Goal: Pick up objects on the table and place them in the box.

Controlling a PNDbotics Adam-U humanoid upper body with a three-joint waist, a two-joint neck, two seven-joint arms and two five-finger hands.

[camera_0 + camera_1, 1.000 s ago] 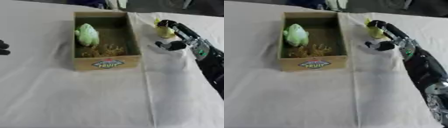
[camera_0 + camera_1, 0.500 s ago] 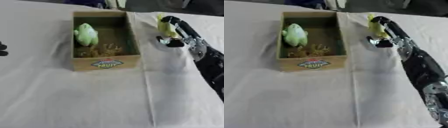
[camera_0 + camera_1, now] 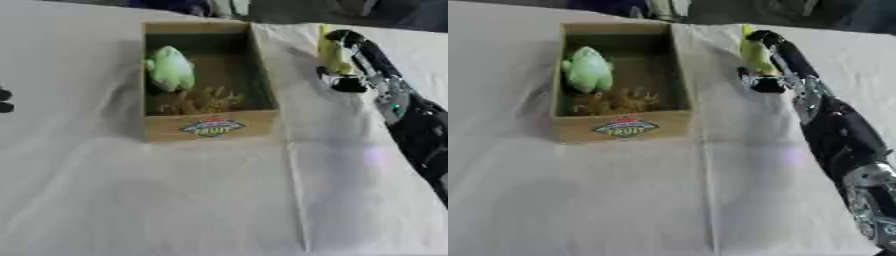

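A yellow-green fruit-shaped object [image 3: 332,52] stands on the white cloth just right of the cardboard box [image 3: 210,127]. My right hand [image 3: 354,60] is against its right side, fingers curled over its top and thumb low at its front. Inside the box lie a pale green rounded object [image 3: 171,70] and some straw-like filling [image 3: 201,100]. At the far left edge only dark fingertips of my left hand [image 3: 4,100] show; their pose is not readable.
The box carries a "fruit" label [image 3: 212,128] on its near wall. White cloth [image 3: 175,200] covers the table, with a fold line running down from the box's right corner. Dark shapes sit beyond the far edge.
My right hand has moved in toward the yellow-green object, going from beside it to wrapping over its top. The object has shifted and tipped more upright on the cloth.
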